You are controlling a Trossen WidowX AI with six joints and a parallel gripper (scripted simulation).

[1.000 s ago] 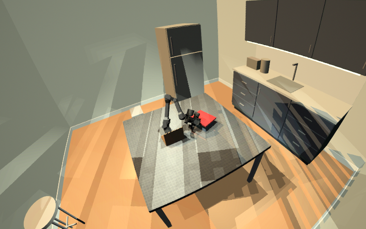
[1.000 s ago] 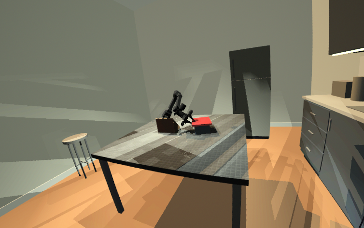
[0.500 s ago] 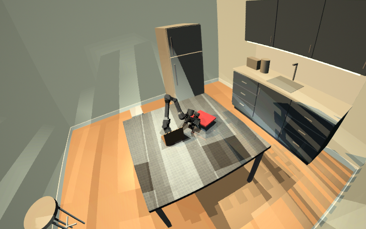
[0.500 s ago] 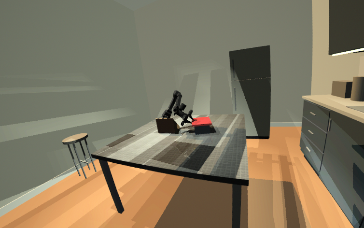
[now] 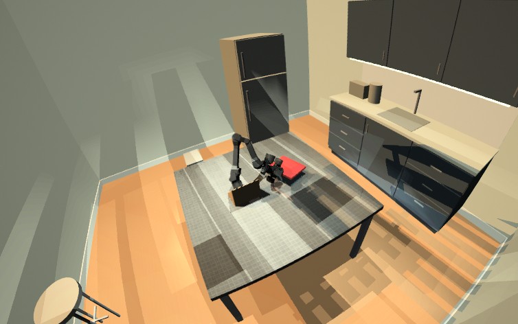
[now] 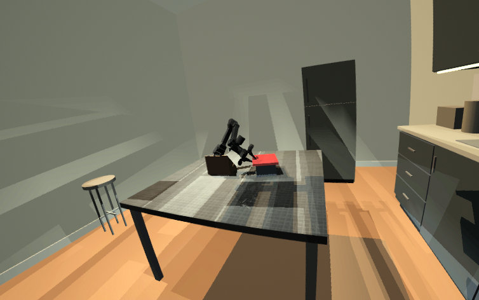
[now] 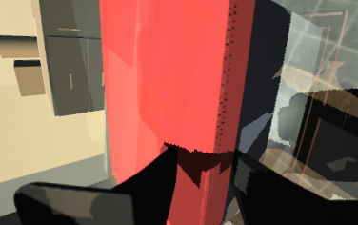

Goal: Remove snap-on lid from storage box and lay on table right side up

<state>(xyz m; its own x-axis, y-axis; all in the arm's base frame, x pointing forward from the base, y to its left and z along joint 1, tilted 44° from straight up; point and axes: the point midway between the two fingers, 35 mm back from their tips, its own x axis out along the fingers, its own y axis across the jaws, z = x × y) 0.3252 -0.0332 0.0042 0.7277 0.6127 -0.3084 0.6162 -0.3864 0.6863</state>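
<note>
The red lid (image 5: 293, 167) (image 6: 267, 159) (image 7: 181, 71) lies over the dark storage box (image 6: 267, 170) (image 7: 262, 62), which stands on the table. Any gap between lid and box is too small to tell. My gripper (image 6: 254, 158) (image 7: 203, 153) comes in from the arm's side and is shut on the lid's near edge. In the wrist view one black finger lies against the lid's top face and the other at its rim, beside the box wall. The fingertips are hard to make out in the top view.
A brown box-like object (image 5: 248, 193) (image 6: 220, 166) stands on the table (image 5: 267, 244) (image 6: 183, 197) beside the arm's base, left of the storage box. A blurred, see-through shape lies between the two. Patchy shadows cross the table.
</note>
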